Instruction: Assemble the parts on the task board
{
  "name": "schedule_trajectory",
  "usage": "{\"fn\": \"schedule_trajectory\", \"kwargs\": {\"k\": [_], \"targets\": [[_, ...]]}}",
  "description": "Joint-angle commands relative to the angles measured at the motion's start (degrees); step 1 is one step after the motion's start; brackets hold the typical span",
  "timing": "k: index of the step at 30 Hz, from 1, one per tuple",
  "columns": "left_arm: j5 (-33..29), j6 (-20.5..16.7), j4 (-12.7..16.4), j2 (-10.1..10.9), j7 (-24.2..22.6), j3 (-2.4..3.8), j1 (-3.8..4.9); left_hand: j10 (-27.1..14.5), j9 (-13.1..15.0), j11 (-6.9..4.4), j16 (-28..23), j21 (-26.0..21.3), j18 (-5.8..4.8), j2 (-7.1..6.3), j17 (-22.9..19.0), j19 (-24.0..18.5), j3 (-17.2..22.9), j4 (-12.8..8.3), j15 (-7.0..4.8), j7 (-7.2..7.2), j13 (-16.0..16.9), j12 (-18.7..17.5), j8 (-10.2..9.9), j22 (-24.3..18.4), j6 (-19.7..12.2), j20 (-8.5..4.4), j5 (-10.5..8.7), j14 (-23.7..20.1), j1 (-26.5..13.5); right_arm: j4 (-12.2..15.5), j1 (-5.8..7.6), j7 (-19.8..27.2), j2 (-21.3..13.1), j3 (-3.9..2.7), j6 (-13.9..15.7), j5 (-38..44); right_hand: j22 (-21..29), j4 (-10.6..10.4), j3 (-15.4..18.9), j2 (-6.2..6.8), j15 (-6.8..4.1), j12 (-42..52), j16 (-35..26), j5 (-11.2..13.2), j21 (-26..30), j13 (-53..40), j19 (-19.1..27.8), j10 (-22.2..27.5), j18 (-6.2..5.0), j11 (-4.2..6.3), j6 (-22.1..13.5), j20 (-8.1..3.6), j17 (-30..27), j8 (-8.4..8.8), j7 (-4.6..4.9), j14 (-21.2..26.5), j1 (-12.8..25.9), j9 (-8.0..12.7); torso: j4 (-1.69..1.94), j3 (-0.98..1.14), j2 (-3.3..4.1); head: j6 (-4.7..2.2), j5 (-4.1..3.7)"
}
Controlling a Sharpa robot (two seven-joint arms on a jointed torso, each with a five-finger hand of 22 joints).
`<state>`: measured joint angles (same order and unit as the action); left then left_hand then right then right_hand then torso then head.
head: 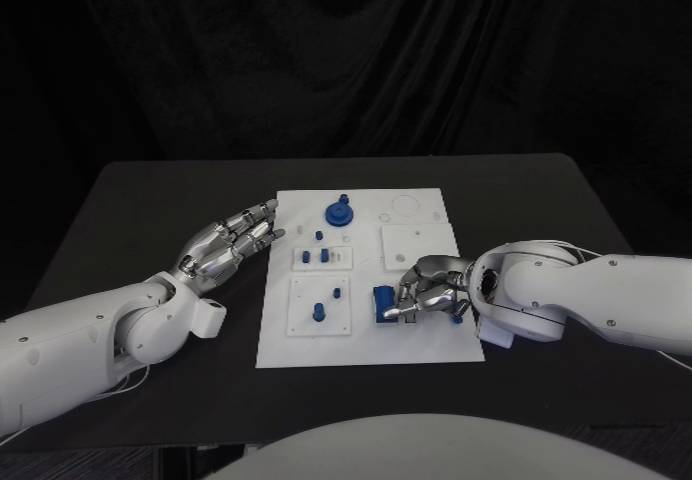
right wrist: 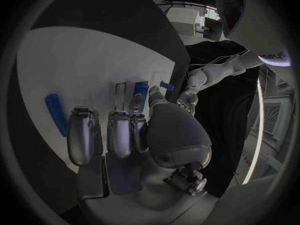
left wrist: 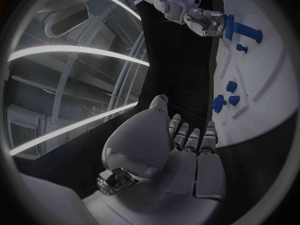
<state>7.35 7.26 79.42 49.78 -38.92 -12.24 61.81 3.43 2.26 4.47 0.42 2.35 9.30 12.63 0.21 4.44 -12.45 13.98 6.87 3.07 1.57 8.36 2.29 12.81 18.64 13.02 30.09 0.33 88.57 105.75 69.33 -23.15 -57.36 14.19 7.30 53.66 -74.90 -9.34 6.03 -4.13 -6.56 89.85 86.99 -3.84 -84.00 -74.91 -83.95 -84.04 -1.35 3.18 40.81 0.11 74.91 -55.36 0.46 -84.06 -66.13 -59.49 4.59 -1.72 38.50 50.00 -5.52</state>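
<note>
In the head view, the white task board (head: 368, 275) lies mid-tabletop (head: 130, 210) with blue parts (head: 339, 212) on it. The left hand (head: 231, 243) hovers beside its left edge, fingers extended together, holding nothing. The right hand (head: 428, 292) curls over a blue block (head: 384, 302) near the board's front right; whether it grips it I cannot tell.

In the left wrist view, the left hand (left wrist: 187, 145) is held in the air beside the board (left wrist: 262, 85).

In the right wrist view, the right hand (right wrist: 119, 132) bends over the board (right wrist: 75, 60), near a blue block (right wrist: 55, 112).
</note>
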Motion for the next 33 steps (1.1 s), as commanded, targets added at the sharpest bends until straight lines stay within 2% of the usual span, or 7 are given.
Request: {"fn": "schedule_trajectory", "kwargs": {"k": [1,8,10,11,14,28,33], "targets": [[-0.27,0.69,0.24,0.04,-1.23,0.05,-0.09,-0.35,-0.03,-0.13,-0.20,0.34,0.82,-0.03,-0.05,0.07,-0.05,-0.35,0.43,0.27,-0.08,-0.28,-0.07,-0.07,-0.03,0.42,0.39,0.03,0.46,1.35,0.00,0.91,-1.17,-0.02,2.72,0.24,-12.91,-0.86,1.09,0.48,-0.32,0.15,0.27,0.54,0.02,-15.09,-3.51,-5.96,-0.30,0.50,-0.23,-0.50,8.51,-0.12,-0.39,-4.71,1.75,-0.11,0.06,-0.01,0.00,0.00,0.11],[-0.27,0.41,0.32,0.25,-1.25,0.05,-0.09,-0.34,0.00,-0.20,-0.20,0.34,0.83,0.03,-0.05,0.07,0.00,-0.38,0.43,0.42,-0.07,-0.25,-0.03,-0.08,0.12,0.44,0.40,0.03,0.45,3.91,3.73,0.50,-5.07,-0.03,3.89,0.26,-12.82,-3.06,2.62,-0.15,0.08,0.15,0.22,-0.75,0.27,-15.09,-3.43,-5.96,-0.35,0.06,-0.29,-0.24,8.36,5.39,0.34,-4.69,3.14,4.06,0.02,-0.02,0.04,0.00,0.20],[-0.27,0.23,0.36,0.28,-1.28,0.05,-0.09,-0.33,0.01,-0.21,-0.20,0.34,0.84,0.04,-0.05,0.06,0.01,-0.39,0.42,0.44,-0.06,-0.23,-0.02,-0.11,0.17,0.44,0.40,0.03,0.44,4.53,5.32,-0.85,-6.54,-0.02,2.84,0.85,-12.83,-2.96,2.43,-0.82,0.63,0.15,0.22,-5.15,0.24,-15.09,-3.44,-5.96,-0.34,-0.72,-0.31,0.05,8.35,10.26,1.12,-4.68,2.14,8.06,0.01,-0.01,0.03,0.00,0.16],[-0.27,0.16,0.38,0.28,-1.29,0.05,-0.09,-0.32,0.01,-0.22,-0.21,0.34,0.84,0.04,-0.06,0.06,0.01,-0.39,0.39,0.47,-0.06,-0.21,-0.01,-0.11,0.23,0.44,0.41,0.00,0.44,4.80,5.91,-1.58,-7.20,-0.02,2.24,1.50,-12.83,-2.48,1.94,-1.18,1.14,0.15,0.18,-11.31,0.24,-15.09,-3.44,-5.96,-0.33,-1.55,0.78,0.53,8.22,14.26,1.76,-4.66,0.91,11.82,-0.01,-0.01,0.02,0.00,0.15],[-0.27,-0.06,0.42,0.24,-1.33,0.05,-0.10,-0.29,0.03,-0.23,-0.20,0.34,0.85,0.02,-0.05,0.06,0.00,-0.41,0.34,0.50,-0.05,-0.15,0.01,-0.12,0.32,0.43,0.42,0.02,0.43,5.56,7.39,-4.52,-9.42,-0.01,-0.14,5.70,-12.85,-2.07,1.19,-1.40,1.57,0.15,0.12,-18.23,0.19,-15.09,-3.44,-5.96,-0.34,-1.81,2.92,1.15,8.05,18.20,2.28,-4.62,-0.41,16.11,0.02,-0.02,-0.03,0.00,0.00],[-0.27,0.11,0.12,0.11,-1.40,0.05,-0.11,-0.29,0.01,-0.21,-0.20,0.35,0.87,-0.01,-0.05,0.07,-0.01,-0.44,0.27,0.46,-0.05,-0.17,0.00,-0.09,0.17,0.40,0.46,0.02,0.40,8.10,4.63,-11.38,-13.66,0.05,-1.55,30.16,-12.97,-1.33,-0.31,0.10,1.24,0.15,0.18,-25.15,-0.15,-15.09,-3.59,-5.96,-0.26,-1.57,5.87,1.03,8.13,20.00,1.84,-4.64,-2.65,18.72,0.04,-0.37,-0.16,0.00,-0.57],[-0.27,0.13,0.02,0.16,-1.37,0.05,-0.15,-0.30,0.00,-0.17,-0.21,0.34,0.88,0.01,-0.06,0.07,0.01,-0.45,0.25,0.42,-0.06,-0.20,-0.01,-0.11,0.11,0.40,0.46,0.01,0.40,8.84,2.91,-12.18,-13.88,0.06,-0.92,32.39,-12.96,-2.04,-0.22,0.46,1.12,0.15,0.11,-24.79,-0.12,-15.09,-3.58,-5.96,-0.27,-1.54,6.53,0.88,7.95,20.39,1.85,-4.61,-1.94,19.06,-0.03,-0.09,0.10,0.00,-1.16]]}}
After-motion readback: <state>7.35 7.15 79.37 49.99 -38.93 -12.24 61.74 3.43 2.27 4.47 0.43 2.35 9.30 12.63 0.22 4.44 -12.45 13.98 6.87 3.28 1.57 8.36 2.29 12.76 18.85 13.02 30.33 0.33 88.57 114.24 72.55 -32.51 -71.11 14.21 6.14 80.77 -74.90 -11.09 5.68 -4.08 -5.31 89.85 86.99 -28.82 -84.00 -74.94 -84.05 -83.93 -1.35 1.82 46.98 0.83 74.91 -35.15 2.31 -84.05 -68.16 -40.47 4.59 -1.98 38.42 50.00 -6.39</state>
